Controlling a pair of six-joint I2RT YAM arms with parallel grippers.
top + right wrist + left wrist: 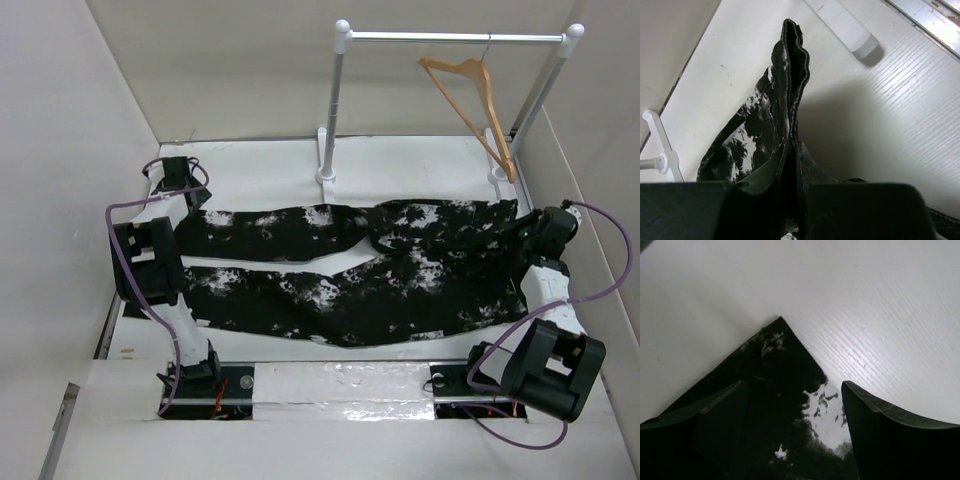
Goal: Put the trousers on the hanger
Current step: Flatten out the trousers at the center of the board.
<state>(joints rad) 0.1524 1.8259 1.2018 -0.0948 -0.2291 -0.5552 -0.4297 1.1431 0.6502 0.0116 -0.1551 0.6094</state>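
Black, white-splattered trousers (400,280): lay flat across the white surface (420,160), 2 legs stretched leftward, waist at the right. Right jaws: were clamped shut on a raised fold of the waist edge. Left jaws: stood open over the hem corner of the far leg. Hanger (480,95): hung by its hook from the rack (450,37) at the far right, well apart from the trousers.
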